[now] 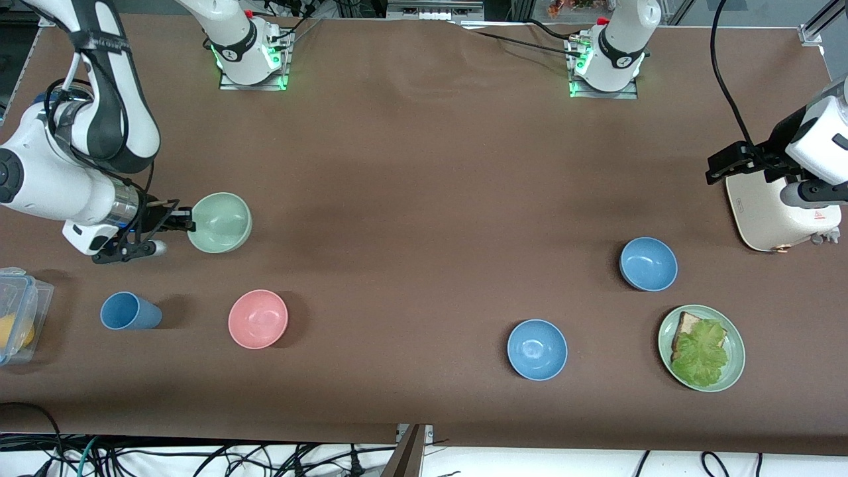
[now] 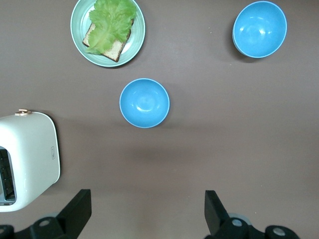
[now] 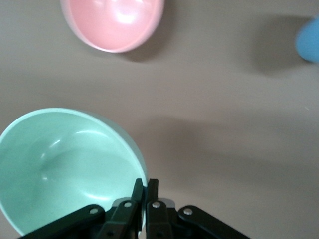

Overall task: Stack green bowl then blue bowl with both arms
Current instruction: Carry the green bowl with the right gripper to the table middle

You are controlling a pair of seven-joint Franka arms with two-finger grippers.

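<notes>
- Lifting the green bowl [image 1: 220,222], which sits at the right arm's end of the tabletop [image 1: 411,199], risks tilt or slip: the right tool [image 1: 187,224] is clamped on its thin rim only.
- The left tool [image 2: 144,211], fingers apart, waits over the toaster [image 1: 775,212], well apart from each blue bowl [image 1: 648,264].

The glossy white right arm's black two-finger gripper [image 1: 187,222] is pinching tight, well above the table; the left arm's gripper [image 2: 144,211] is hanging wide open, waiting.
</notes>
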